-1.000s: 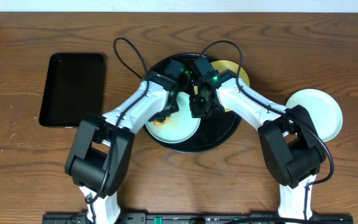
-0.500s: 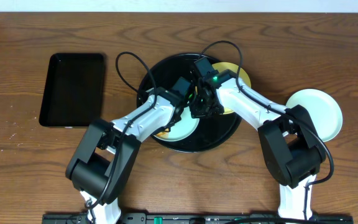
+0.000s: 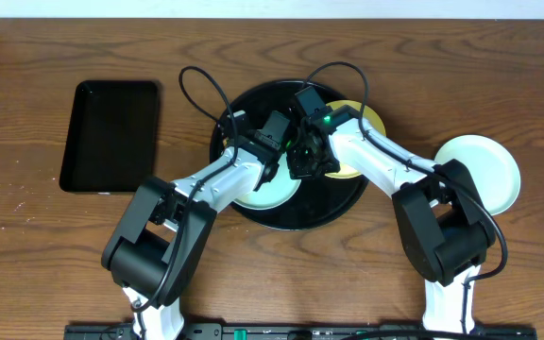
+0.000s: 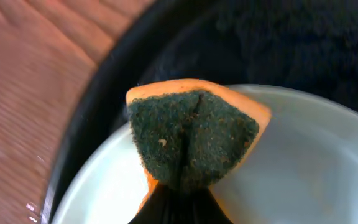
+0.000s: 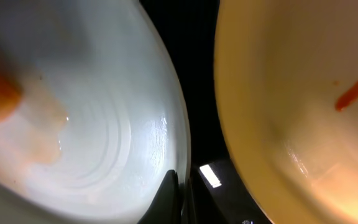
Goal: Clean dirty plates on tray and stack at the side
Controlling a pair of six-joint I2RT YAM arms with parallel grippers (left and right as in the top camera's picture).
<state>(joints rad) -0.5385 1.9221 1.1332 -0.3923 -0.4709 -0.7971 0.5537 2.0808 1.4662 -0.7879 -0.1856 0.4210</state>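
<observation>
The round black tray (image 3: 333, 203) holds a light blue plate (image 3: 274, 196) and a pale yellow plate (image 3: 365, 115) with an orange smear (image 5: 353, 93). My left gripper (image 3: 274, 151) is shut on an orange sponge with a green scouring face (image 4: 191, 137). It presses the sponge on the blue plate (image 4: 303, 168) near the tray's rim (image 4: 98, 87). My right gripper (image 3: 302, 168) is shut on nothing, its fingers at the blue plate's rim (image 5: 182, 155). A faint orange film shows on that plate (image 5: 42, 130). A second light blue plate (image 3: 487, 170) lies on the table to the right.
A smaller rectangular black tray (image 3: 111, 135) lies on the table to the left. Both arms cross over the round tray, and their cables (image 3: 192, 85) loop above it. The table's far edge runs along the top of the overhead view.
My left gripper has moved the sponge from the blue plate's left side toward the plate's far edge. The right gripper has stayed at the rim.
</observation>
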